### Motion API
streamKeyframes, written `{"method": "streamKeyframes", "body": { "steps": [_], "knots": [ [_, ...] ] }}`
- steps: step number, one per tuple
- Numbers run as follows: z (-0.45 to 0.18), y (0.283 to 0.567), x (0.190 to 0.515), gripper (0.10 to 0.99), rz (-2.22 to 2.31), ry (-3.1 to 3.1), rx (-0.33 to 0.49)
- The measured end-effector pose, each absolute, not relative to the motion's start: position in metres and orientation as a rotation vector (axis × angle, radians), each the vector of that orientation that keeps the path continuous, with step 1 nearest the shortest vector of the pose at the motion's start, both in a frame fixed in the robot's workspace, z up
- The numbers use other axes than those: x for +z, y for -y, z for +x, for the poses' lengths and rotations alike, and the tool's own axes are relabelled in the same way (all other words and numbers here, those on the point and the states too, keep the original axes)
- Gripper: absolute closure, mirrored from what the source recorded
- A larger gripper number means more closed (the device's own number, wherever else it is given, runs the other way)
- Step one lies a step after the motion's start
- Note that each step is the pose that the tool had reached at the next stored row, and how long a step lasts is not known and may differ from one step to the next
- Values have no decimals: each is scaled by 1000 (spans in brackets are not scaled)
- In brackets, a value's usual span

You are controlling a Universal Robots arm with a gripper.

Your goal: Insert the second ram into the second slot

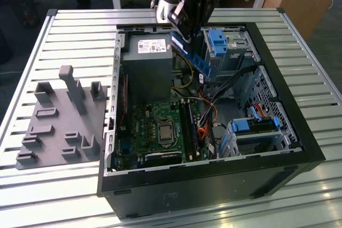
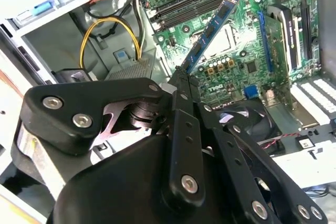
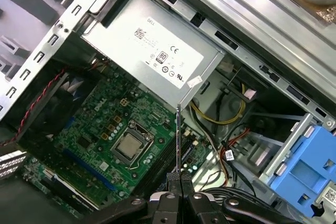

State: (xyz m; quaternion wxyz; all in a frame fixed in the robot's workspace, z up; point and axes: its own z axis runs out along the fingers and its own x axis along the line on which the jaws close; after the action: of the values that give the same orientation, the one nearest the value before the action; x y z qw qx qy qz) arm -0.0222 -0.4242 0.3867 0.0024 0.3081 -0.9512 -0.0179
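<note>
Second ram [image 1: 199, 61], a thin dark blue memory stick, held in the air above the far part of the open computer case [image 1: 214, 185]. Its middle is pinched in the claw [image 1: 180, 36], which is closed on it, and the board juts free on both sides of the claw tips. In the exterior view the stick slopes down toward the exterior view's right and touches nothing else. It hangs between the grey power supply [image 1: 147, 60] and the far blue drive-bay bracket [image 1: 218, 41].

In the second wrist view the ram [image 2: 212, 30] runs out from the claw [image 2: 181, 80] over the green motherboard [image 2: 247, 51], its chips facing the camera. The first wrist view shows the ram [image 3: 179, 140] edge-on as a thin line rising from the claw [image 3: 180, 178].

The memory slots [image 1: 188, 124] lie lower in the case, on the near side of the stick and apart from it, just to the exterior view's right of the processor socket [image 1: 164, 131]. The stick is seated in none of them. A second blue bracket [image 1: 256, 124] sits near the case's right wall.

The case rests on a slatted metal worktop [image 1: 80, 30]. A grey fixture plate [image 1: 61, 118] with upright pegs lies to the exterior view's left.
</note>
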Motion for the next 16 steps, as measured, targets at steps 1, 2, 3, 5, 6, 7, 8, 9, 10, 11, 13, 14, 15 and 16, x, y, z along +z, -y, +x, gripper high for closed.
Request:
{"method": "streamKeyframes", "body": {
  "steps": [1, 2, 3, 5, 6, 7, 8, 9, 10, 11, 13, 14, 15, 16],
  "knots": [
    [-22, 424, 387, 973, 955, 2987, -56],
    [-22, 424, 387, 973, 944, 2991, -56],
    [-22, 424, 387, 973, 932, 2995, -56],
    [-22, 424, 387, 973, 910, 3002, -56],
    [-22, 424, 387, 973, 901, 3005, -56],
    [-22, 424, 387, 973, 892, 3008, -56],
    [-22, 424, 387, 973, 885, 3010, -56],
    [-22, 425, 387, 973, 878, 3012, -57],
    [-22, 425, 387, 973, 872, 3014, -56],
    [-22, 425, 386, 973, 866, 3016, -56],
    [-22, 427, 386, 973, 856, 3019, -56],
    [-22, 427, 386, 973, 851, 3020, -56],
    [-22, 428, 386, 973, 846, 3021, -56],
    [-22, 429, 386, 973, 839, 3023, -56]
  ]
}}
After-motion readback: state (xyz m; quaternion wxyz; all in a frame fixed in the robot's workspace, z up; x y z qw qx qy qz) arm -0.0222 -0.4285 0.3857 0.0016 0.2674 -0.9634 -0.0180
